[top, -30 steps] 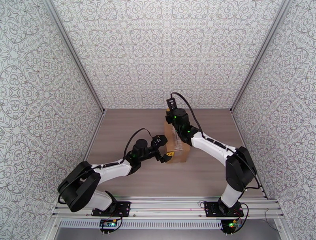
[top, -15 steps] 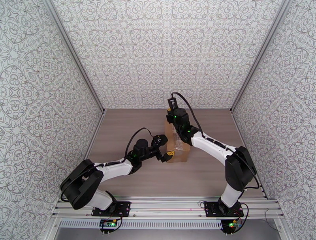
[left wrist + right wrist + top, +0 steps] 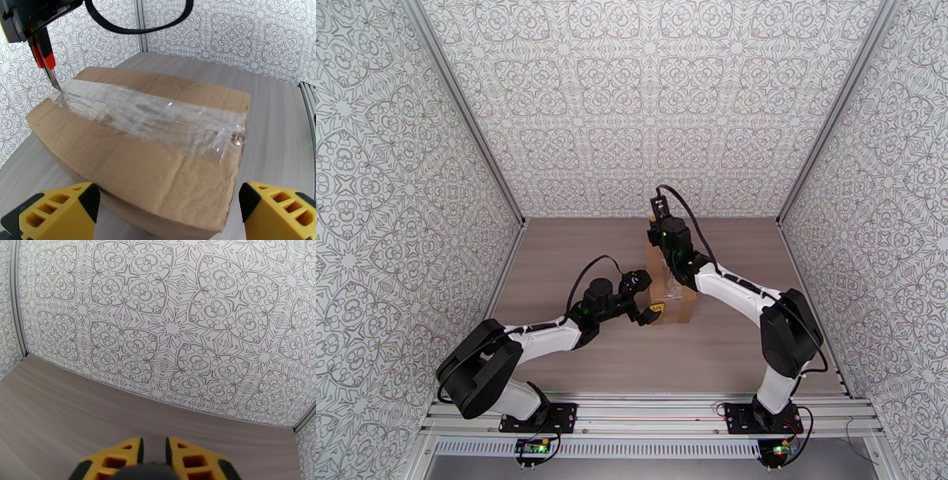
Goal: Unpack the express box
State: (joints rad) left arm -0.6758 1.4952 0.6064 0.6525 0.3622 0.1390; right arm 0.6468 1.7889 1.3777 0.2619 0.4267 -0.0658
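The express box (image 3: 158,158) is a brown carton, flaps shut, with clear shiny tape (image 3: 150,118) along its top seam; it sits mid-table (image 3: 675,296). My left gripper (image 3: 166,215) is open, its yellow fingers (image 3: 51,209) spread either side of the box's near end, low at the table (image 3: 648,309). My right gripper (image 3: 153,455) hangs over the box's far end (image 3: 662,229), shut on a red-and-black utility knife (image 3: 43,55). The knife's blade tip touches the tape at the far edge.
Patterned walls (image 3: 648,103) close in the wooden table (image 3: 569,253) at the back and both sides. A metal rail (image 3: 656,422) runs along the near edge. The right arm's black cable (image 3: 138,27) loops above the box's far end.
The right arm's wrist and elbow have shifted slightly left above the box's far end. The left gripper has stayed at the near end, still open.
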